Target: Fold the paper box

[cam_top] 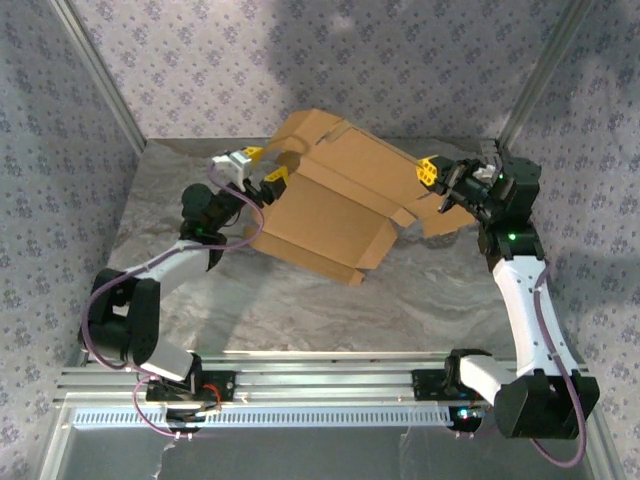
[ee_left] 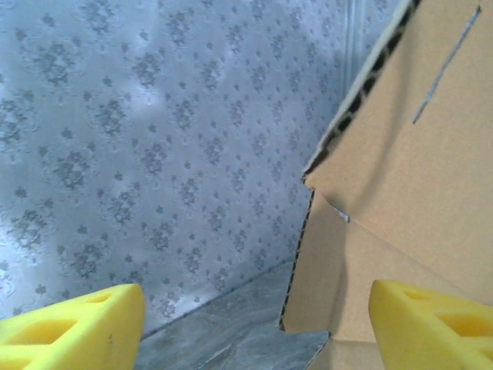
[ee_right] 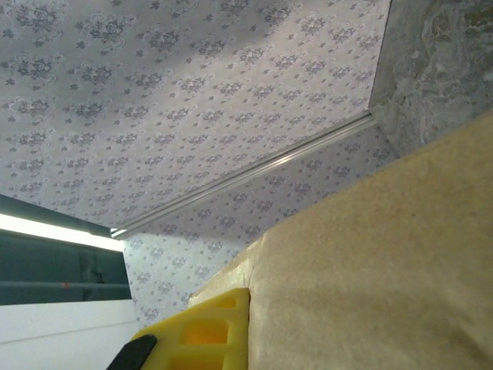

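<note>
Early days imo: paper box lies btwn my claws, part-tilted off the bench, flaps loose, no walls up, most folding left; right claw pinched shut on its flap, left claw wide open, empty, box edge just beside it.

The table is a grey, marbled surface that runs back to the patterned walls. The paper box, a brown creased cardboard piece, rests on it, spread between the jaws of the left gripper and those of the right gripper. The box's near corner touches the table. The far panels do not lie flat. A metal rail runs along the table's near edge, well away from both jaws.
</note>
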Controlling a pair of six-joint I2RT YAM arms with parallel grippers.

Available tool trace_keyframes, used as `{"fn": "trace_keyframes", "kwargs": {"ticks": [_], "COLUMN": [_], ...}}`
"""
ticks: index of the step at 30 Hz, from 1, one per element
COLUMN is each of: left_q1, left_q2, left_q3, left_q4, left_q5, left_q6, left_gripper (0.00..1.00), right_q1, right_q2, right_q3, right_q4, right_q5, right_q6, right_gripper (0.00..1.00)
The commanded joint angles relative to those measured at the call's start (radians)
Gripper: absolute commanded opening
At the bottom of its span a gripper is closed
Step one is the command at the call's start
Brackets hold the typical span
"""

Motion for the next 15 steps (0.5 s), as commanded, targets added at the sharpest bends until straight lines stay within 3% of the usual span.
{"fn": "trace_keyframes", "kwargs": {"ticks": [1,7,12,15], "left_q1": [-0.020,-0.034,-0.075,-0.092], "left_q2": [-0.034,-0.011,-0.018,-0.035], "left_q3": [0.068,0.134,0.142,0.098], "left_q4": [-0.103,-0.177,-0.242,-0.226], "left_q5": [0.076,0.117,0.071,-0.004], "left_q6": [0.078,0.091,0.131,0.154], "left_gripper": [0.75,0.68,0.42,0.37], "right_q1": [-0.023,-0.029,-0.037,-0.048], "right_q2": [-0.015,-0.011,-0.005,-0.003], "right_q3": [0.042,0.044,0.023,0.010], "right_q4": [0.000,0.025,0.065,0.083], "right_q5": [-0.075,-0.085,-0.074,-0.059], "right_q6": [-0.019,-0.006,0.024,0.037], "right_gripper": [0.00,0.00,0.00,0.00]}}
